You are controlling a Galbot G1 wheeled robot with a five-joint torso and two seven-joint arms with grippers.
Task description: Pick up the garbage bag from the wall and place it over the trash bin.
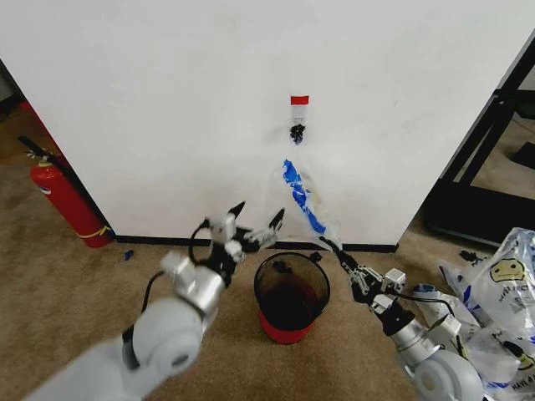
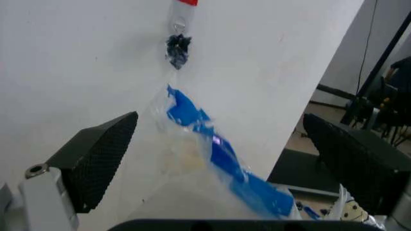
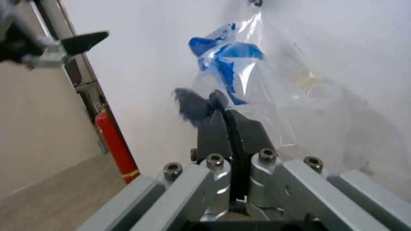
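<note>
Now right gripper (image 1: 330, 243) jaws pinch garbage bag (image 1: 303, 200); left gripper (image 1: 255, 219) jaws wide

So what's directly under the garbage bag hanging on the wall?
The trash bin stands on the carpet below the garbage bag, which hangs from the hook. The bin's inside looks dark; its bottom isn't clear.

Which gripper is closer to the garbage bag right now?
Right. The right gripper is shut on the garbage bag's lower edge; the left gripper is open beside it, not touching.
</note>
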